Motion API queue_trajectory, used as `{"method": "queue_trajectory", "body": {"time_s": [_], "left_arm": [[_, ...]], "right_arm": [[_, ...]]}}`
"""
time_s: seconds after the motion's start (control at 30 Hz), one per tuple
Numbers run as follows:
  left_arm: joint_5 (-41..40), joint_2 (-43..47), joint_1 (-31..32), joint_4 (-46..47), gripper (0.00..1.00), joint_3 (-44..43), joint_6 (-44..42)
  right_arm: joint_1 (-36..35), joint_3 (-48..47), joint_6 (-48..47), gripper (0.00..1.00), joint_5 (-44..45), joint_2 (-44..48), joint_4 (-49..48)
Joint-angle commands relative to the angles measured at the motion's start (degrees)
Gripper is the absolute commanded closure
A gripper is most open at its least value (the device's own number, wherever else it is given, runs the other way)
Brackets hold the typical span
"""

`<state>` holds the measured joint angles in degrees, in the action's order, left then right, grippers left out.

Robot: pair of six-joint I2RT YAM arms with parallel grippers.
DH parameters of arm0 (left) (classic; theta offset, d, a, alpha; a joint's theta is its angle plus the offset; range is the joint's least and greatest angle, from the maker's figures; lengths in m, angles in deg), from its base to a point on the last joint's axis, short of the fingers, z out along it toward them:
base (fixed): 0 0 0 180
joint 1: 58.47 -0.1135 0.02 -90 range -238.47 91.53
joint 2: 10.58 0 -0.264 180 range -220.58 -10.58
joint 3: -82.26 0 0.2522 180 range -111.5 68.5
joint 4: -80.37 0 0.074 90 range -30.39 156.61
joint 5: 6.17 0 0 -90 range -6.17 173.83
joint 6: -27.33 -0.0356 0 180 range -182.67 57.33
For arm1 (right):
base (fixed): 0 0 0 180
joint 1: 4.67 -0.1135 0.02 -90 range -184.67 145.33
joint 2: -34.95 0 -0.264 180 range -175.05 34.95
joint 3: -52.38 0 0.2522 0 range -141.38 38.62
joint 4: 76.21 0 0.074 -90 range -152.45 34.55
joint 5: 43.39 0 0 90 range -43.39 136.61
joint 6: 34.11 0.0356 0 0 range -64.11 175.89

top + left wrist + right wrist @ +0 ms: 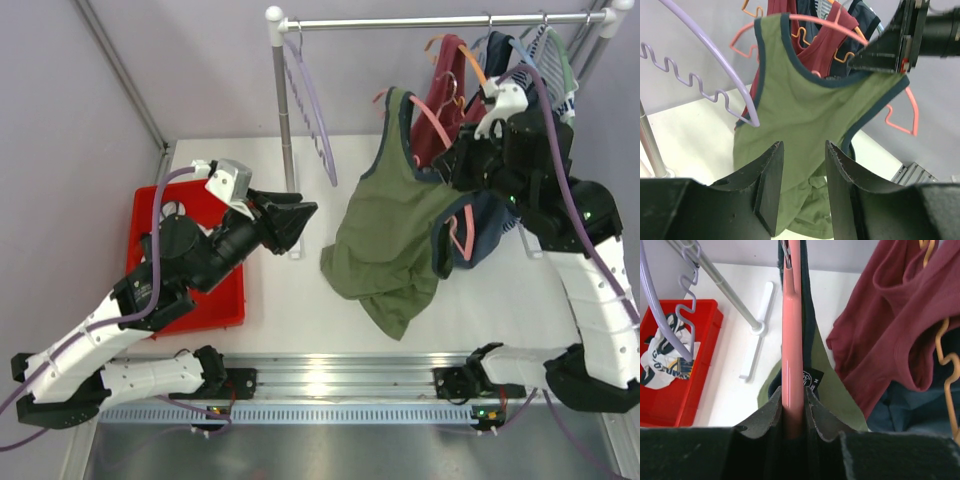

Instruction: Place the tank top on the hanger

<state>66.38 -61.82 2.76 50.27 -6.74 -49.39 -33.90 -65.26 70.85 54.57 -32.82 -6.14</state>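
- Your right gripper is pinched narrow on the thin salmon-pink plastic hanger. It holds the hanger up at the far right, so the garment hangs free for dressing.
- The olive-green sleeveless tank top with navy trim drapes from that hanger, right of centre. Its hem is bunched on the white table.
- One strap sits over the hanger's left arm. The other lies at your right gripper, and you cannot tell whether it is seated.
- Your left gripper stands part open and empty, left of the top and facing it, near the lilac wavy-barred hanger. I judge it ready to tug fabric.
- Risk: the dragging hem could pull a strap off.
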Motion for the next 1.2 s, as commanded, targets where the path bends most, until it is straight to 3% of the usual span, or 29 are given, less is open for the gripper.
{"method": "queue_trajectory", "body": {"time_s": [0.0, 0.2, 0.83, 1.17], "left_arm": [[-0.48, 0.53, 0.12, 0.17, 0.57, -2.98, -1.67], [-0.56, 0.27, 0.2, -0.36, 0.57, -4.21, -2.73], [-0.39, 2.99, 0.2, -0.8, 0.56, -2.72, -4.4], [-0.56, 3.08, 0.12, -0.89, 0.55, -2.45, -5.54]], "right_arm": [[1.81, -12.1, -1.78, 1.0, -3.57, -4.89, -1.57], [4.8, -23.64, -2.39, 1.0, -5.94, -11.59, 2.22], [12.18, -30.42, -3.62, 1.0, -7.09, -18.98, -7.88], [12.62, -31.65, -2.39, 1.0, -6.47, -22.93, -12.54]]}}
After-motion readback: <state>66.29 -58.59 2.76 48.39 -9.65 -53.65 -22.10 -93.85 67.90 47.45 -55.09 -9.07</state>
